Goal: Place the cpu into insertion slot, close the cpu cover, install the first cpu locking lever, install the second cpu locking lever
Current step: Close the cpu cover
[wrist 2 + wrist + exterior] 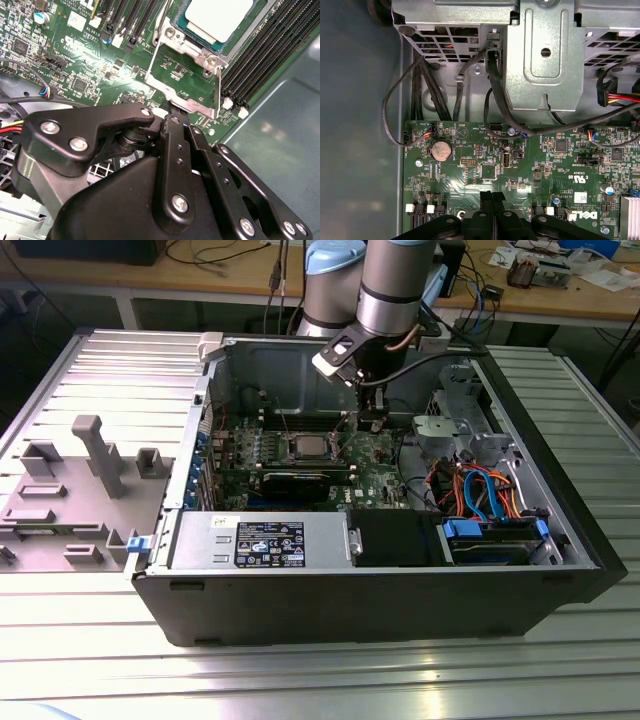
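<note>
The cpu lies silver top up in the insertion slot on the green motherboard; from outside it appears as a small square. The cpu cover, a thin silver frame with a square cut-out, stands swung open away from the chip. My gripper sits at the cover's free edge with its black fingers pressed together. The edge is not pinched between them. In the exterior view the gripper hangs inside the case, just to that view's right of the socket.
Black memory slots flank the socket. A grey metal drive cage and black cables sit beyond the board's edge. The power supply and blue drive bracket fill the case front. A grey fixture tray lies outside.
</note>
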You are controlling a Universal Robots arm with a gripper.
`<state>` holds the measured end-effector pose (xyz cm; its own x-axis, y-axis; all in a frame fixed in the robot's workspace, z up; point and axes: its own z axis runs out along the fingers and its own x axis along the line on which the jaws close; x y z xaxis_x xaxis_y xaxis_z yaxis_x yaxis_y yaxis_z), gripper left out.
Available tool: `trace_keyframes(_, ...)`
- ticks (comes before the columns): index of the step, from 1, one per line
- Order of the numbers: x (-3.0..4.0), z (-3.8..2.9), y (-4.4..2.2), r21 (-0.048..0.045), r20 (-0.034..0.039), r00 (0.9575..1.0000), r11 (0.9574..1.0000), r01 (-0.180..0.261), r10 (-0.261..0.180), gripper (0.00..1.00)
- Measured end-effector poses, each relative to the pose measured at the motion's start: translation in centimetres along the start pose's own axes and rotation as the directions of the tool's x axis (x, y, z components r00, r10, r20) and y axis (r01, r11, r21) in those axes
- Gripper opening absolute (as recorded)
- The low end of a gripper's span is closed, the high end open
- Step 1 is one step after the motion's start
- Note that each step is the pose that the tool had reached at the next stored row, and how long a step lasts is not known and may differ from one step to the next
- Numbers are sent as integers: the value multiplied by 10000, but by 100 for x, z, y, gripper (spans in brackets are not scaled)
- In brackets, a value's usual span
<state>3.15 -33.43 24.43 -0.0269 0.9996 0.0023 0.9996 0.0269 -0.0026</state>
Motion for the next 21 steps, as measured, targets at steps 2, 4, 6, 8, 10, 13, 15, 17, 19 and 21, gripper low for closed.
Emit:
trace_keyframes(2,0,0,-5,0,-1,10000,10000,0,0,11)
trace_keyframes(4,0,0,-10,0,-1,10000,10000,0,0,11)
trace_keyframes(6,1,0,-16,0,-1,10000,10000,0,0,11)
trace_keyframes(8,1,0,-19,1,0,10000,10000,0,0,11)
trace_keyframes(10,1,0,-24,0,0,10000,10000,0,0,11)
trace_keyframes(13,1,0,-33,0,-1,10000,10000,0,0,11)
trace_keyframes(15,1,0,-38,0,0,10000,10000,0,0,11)
trace_keyframes(17,1,0,-42,0,-1,10000,10000,0,0,11)
trace_keyframes(19,1,0,-49,-1,-1,10000,10000,0,0,11)
trace_keyframes(21,2,0,-55,0,-1,10000,10000,0,0,11)
